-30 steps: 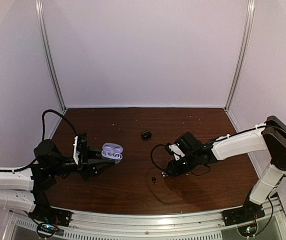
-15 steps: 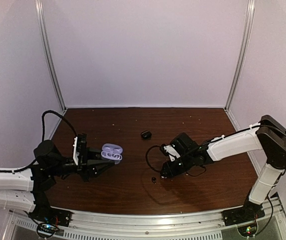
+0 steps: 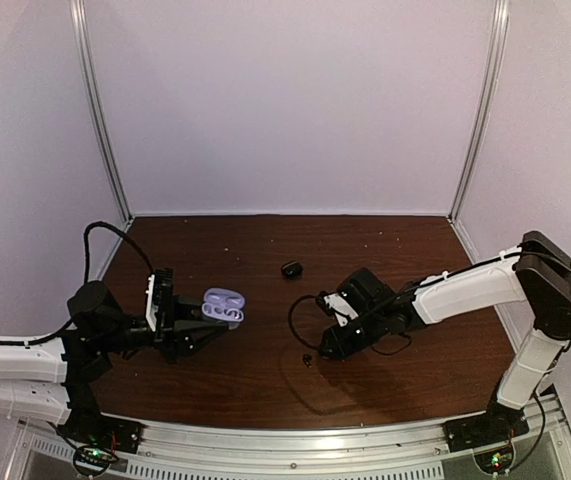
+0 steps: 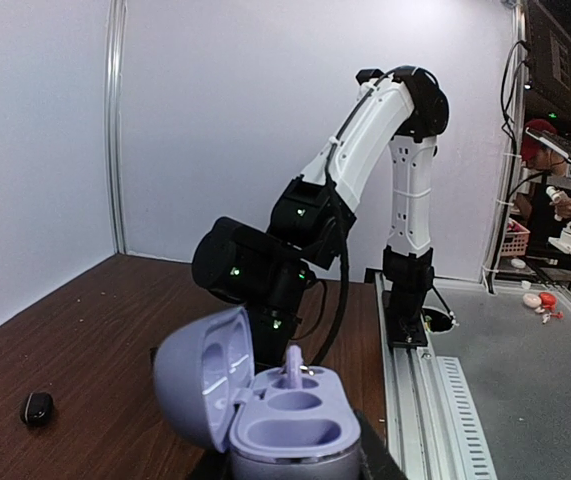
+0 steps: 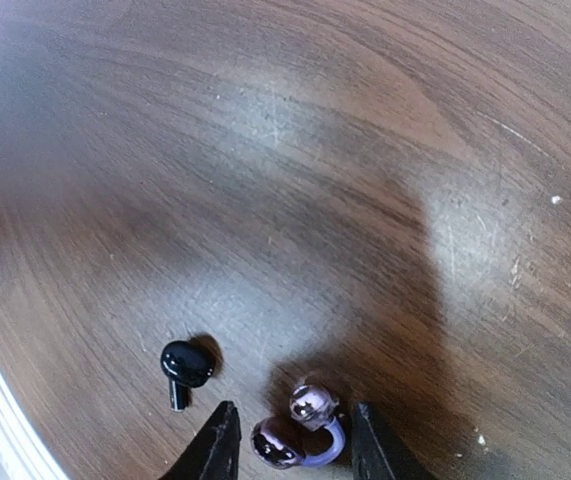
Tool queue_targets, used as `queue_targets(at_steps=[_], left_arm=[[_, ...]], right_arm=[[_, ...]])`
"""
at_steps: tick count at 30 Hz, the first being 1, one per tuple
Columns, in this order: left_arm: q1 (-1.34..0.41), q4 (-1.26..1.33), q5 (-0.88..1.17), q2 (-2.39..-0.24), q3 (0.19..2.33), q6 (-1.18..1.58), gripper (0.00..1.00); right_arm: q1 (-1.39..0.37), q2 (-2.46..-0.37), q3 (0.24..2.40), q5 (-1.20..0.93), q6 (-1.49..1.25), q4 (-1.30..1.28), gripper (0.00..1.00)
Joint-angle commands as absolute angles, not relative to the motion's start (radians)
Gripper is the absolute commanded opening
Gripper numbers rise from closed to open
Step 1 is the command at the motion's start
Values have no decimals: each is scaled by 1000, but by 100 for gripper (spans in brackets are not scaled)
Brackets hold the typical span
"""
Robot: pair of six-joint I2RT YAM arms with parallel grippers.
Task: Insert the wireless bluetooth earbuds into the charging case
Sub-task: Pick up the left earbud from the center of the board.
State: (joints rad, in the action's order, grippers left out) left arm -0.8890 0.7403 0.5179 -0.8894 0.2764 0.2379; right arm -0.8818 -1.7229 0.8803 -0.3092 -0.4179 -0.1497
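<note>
Lavender earbud [image 5: 302, 434] inside right claw [image 5: 294, 448] gap

A dark brown wood-grain desk [image 3: 265, 240] fills the floor of the cell, its surface dotted with a few pale specks [image 5: 557, 199]. Plain white wall panels [image 3: 285, 100] enclose it at the back and sides, joined by two slanting silver metal posts [image 3: 100, 110]. A ribbed aluminium rail [image 3: 295, 440] runs along the near edge. Beyond the desk's side lies a grey metal surface [image 4: 525, 400] carrying small red and white items [image 4: 540, 298]; past it sits a person in a red cap [image 4: 555, 190] by a pink basket [image 4: 513, 238].
</note>
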Motion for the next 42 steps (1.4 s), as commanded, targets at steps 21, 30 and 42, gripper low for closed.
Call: queue_targets(at_steps=[21,30,42], left_arm=[[-884,798,517,-873,273,236,0],[-884,795,517,-871,273,236,0],[-884,787,511,-880,278,233,0]], right_arm=[[-891,-1721,888,-238,-416,-205,33],[-890,-1735,899,-221,-403,-217,28],[-890,-1702,893,-188,-401,-212,13]])
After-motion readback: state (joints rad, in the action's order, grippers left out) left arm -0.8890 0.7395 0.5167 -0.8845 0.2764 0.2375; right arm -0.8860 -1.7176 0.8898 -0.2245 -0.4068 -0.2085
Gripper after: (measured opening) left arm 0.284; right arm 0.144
